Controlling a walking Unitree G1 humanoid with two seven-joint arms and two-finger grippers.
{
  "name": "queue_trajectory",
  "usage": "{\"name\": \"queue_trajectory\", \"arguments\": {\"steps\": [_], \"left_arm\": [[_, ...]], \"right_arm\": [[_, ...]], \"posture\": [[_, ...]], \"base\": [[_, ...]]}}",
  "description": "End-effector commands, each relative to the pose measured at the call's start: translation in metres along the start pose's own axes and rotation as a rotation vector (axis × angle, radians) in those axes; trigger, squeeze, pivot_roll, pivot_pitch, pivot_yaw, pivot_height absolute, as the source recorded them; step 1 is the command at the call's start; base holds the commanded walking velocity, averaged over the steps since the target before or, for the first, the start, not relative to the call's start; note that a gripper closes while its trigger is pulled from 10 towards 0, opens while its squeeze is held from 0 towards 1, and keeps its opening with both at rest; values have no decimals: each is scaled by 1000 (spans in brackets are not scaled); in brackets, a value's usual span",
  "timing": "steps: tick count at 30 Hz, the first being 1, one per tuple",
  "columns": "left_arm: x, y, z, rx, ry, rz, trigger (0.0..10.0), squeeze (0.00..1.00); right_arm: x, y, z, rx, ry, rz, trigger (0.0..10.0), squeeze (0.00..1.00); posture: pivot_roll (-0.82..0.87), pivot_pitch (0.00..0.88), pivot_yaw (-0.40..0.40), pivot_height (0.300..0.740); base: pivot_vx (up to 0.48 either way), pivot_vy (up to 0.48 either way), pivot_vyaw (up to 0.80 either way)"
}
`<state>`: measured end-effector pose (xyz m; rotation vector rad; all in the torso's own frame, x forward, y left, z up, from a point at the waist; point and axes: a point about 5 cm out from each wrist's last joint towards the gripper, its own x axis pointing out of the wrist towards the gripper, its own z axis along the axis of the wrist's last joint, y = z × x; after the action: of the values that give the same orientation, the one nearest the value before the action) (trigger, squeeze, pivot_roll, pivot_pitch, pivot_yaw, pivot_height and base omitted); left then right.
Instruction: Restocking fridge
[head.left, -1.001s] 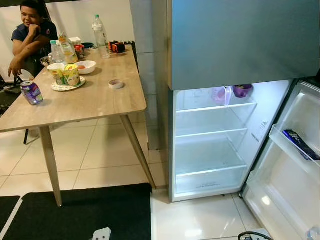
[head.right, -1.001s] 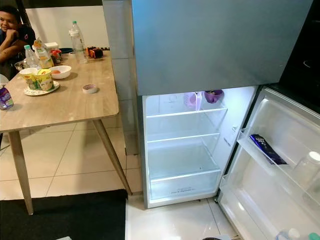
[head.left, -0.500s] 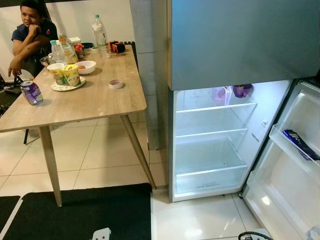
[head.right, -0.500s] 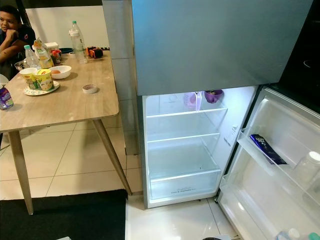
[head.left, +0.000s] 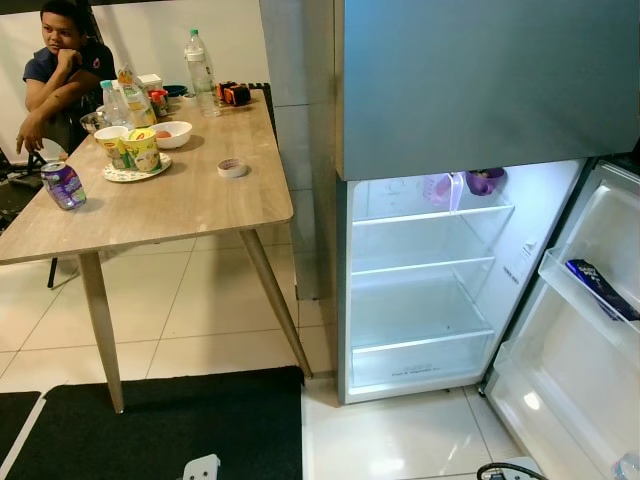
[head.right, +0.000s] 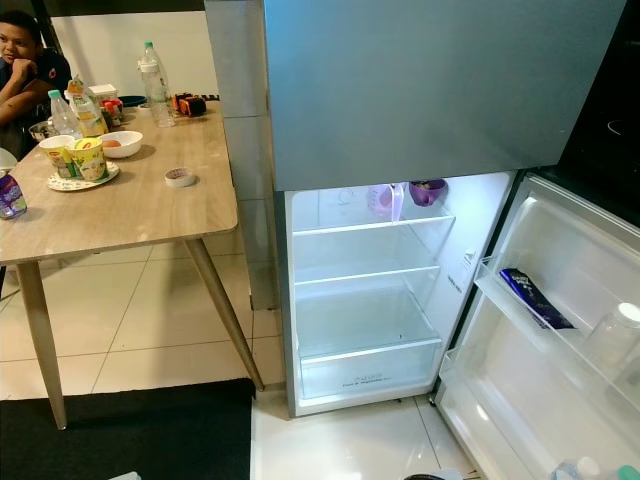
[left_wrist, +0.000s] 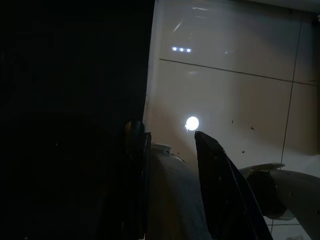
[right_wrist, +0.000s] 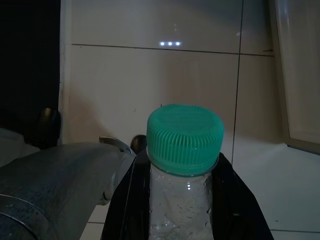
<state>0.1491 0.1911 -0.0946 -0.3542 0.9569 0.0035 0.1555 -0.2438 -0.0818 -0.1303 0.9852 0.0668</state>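
Right gripper (right_wrist: 185, 200): fingers pinched a green-capped water bottle (right_wrist: 184, 150).
Left gripper (left_wrist: 170, 145): fingers spread, holding nothing.
Fridge (head.left: 420, 290): door open.

The fridge (head.left: 420, 290) stands open ahead of me, its lower shelves (head.left: 420, 268) bare, so there is room to reach in at 3 levels. On the top shelf a purple cup (head.left: 485, 181) and a clear jug (head.left: 440, 189) crowd the back right. The open door (head.right: 545, 340) swings out on my right; a dark packet (head.right: 530, 297) lies in its upper bin. To my left the table (head.left: 180, 200) and its slanted leg (head.left: 275, 300) stand near the fridge's side, tiled floor (head.left: 200, 310) between them.
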Motion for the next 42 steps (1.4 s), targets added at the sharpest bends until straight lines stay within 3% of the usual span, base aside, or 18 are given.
{"name": "queue_trajectory", "arguments": {"steps": [1,21,42], "left_arm": [[1,-2,-2,30,16,-4,10000,0],[-1,-2,-12,32,43,5,10000,0],[-2,1,-11,33,42,17,10000,0]], "right_arm": [[0,-2,3,-2,-7,-8,10000,0],[-1,-8,4,0,-8,-22,10000,0],[0,-3,3,-1,-12,-5,10000,0]], "posture": [[-87,0,0,734],[-84,0,-12,734],[-94,0,-5,734]], "base": [[0,0,0],[0,0,0],[0,0,0]]}}
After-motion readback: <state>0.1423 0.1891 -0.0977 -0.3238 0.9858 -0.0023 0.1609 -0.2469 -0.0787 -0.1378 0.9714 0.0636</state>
